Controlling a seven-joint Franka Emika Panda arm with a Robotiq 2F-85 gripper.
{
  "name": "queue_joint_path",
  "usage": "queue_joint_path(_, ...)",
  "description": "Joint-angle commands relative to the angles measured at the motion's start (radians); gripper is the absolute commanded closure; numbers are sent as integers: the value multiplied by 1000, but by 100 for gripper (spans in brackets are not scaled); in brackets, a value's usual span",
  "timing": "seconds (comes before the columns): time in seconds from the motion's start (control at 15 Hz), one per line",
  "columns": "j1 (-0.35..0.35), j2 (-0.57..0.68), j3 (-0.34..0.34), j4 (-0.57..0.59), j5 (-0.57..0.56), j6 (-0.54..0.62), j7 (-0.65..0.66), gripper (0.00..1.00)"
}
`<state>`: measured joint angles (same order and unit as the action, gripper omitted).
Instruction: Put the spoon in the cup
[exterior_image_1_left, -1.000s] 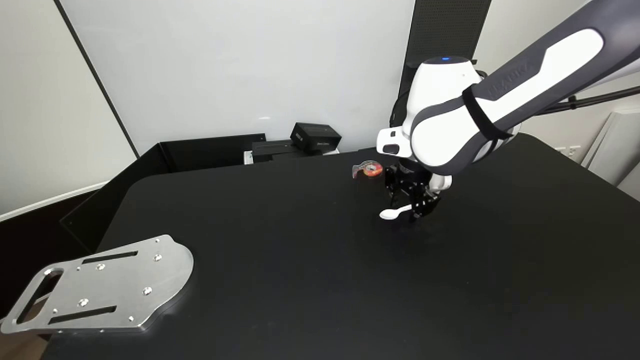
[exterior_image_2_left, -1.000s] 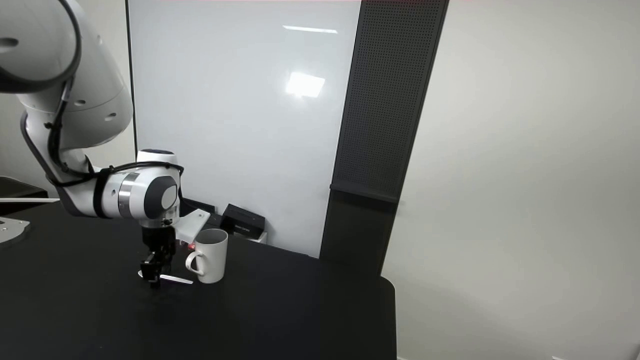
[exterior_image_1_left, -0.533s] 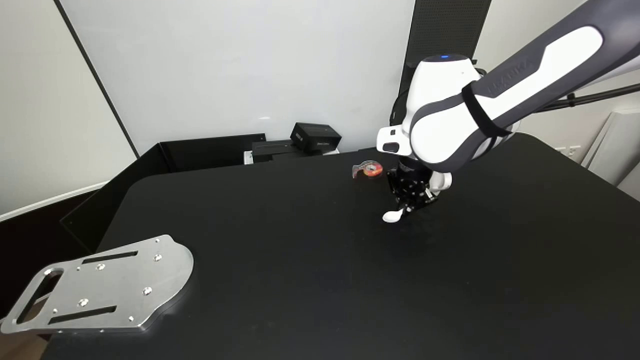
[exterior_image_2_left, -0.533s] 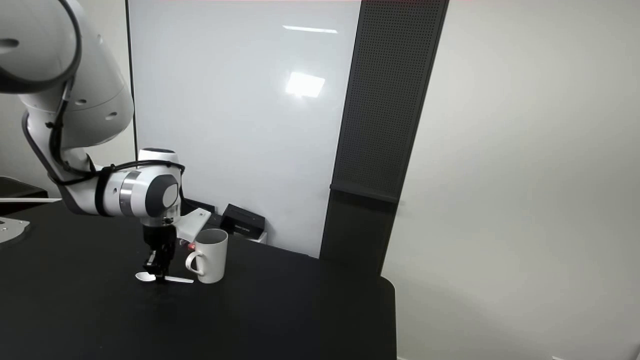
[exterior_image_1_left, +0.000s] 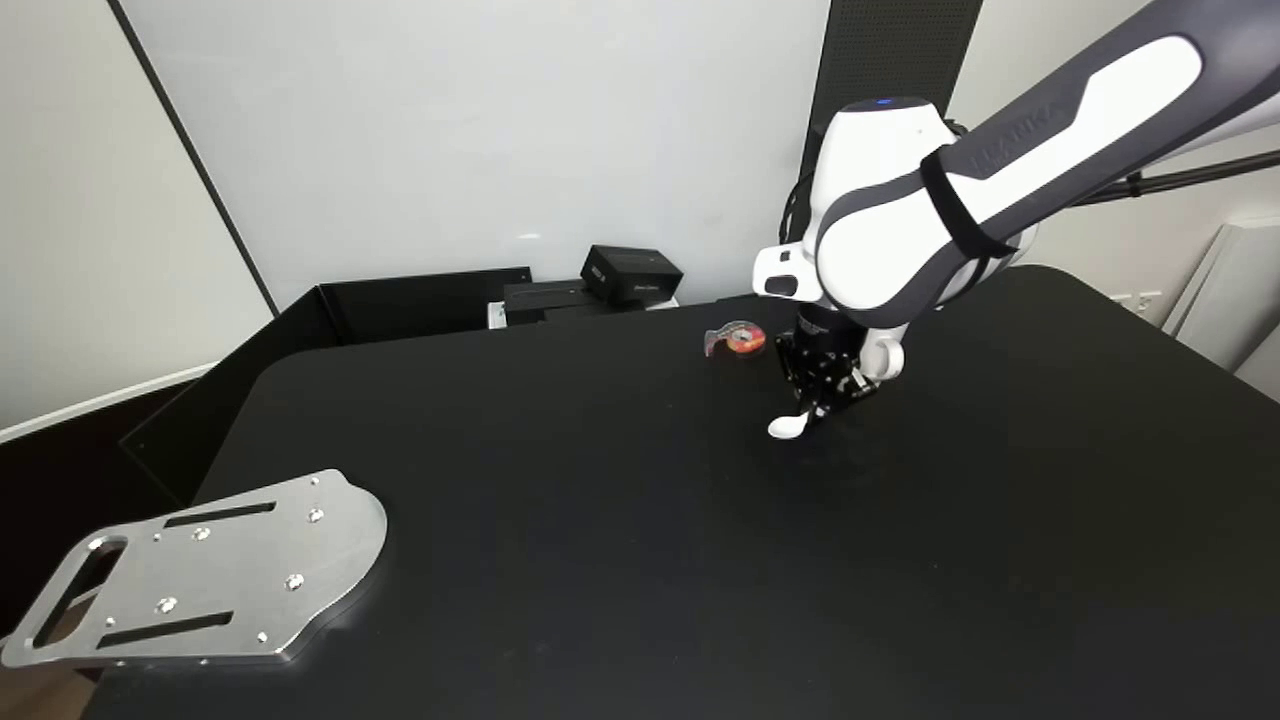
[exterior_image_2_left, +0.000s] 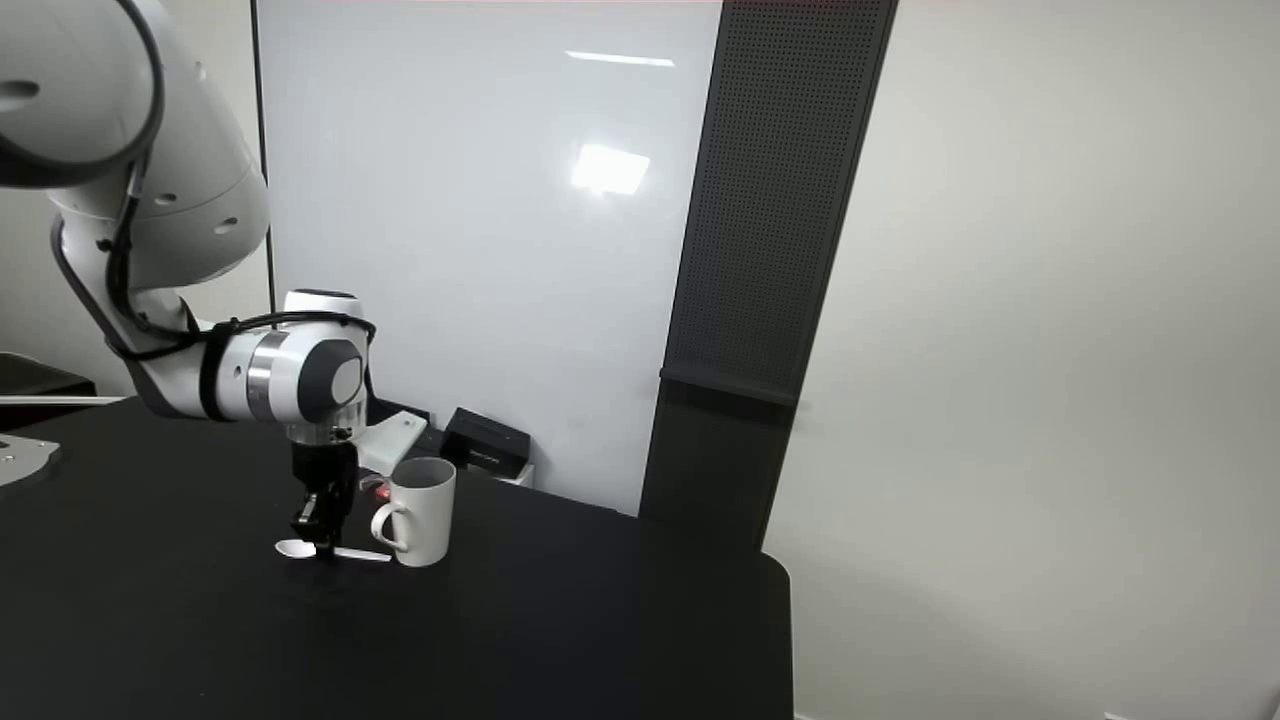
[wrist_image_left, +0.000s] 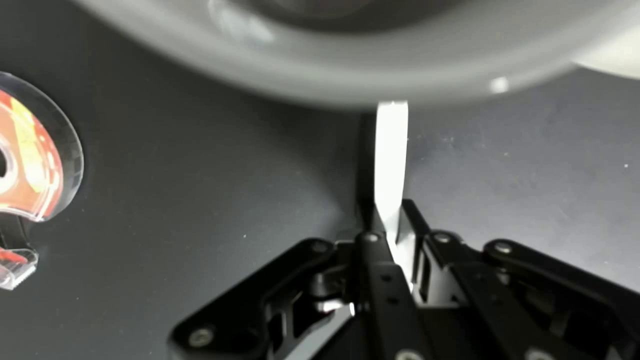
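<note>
Because the white spoon (wrist_image_left: 391, 155) looks like thin plastic, I guess it is light, a bit bendy and slippery, but hard to break. The black gripper (exterior_image_2_left: 325, 550) pinches it where it gets skinny, next to the bowl (exterior_image_2_left: 296, 549), which seems a good spot. The spoon is level, outside the white mug (exterior_image_2_left: 425, 522), its handle end close by. The arm (exterior_image_2_left: 250, 375) bends over the table (exterior_image_2_left: 560, 630), its wrist (exterior_image_2_left: 325, 432) pointing down.

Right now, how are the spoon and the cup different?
The spoon is slim with an oval bowl; the cup is wide and hollow, with a loop handle. The spoon is nearly level; the cup stands upright. The spoon is pinched in the gripper; the cup isn't. Both are white.
</note>
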<state>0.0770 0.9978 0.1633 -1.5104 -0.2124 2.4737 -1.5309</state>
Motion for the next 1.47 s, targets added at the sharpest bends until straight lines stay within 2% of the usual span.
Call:
queue_joint_path(0.0,-2,20,7,59,11,-44,16,97)
queue_joint_path(0.6,4,16,33,101,56,-91,21,97)
queue_joint_path(1.4,16,-39,45,130,91,-96,51,97)
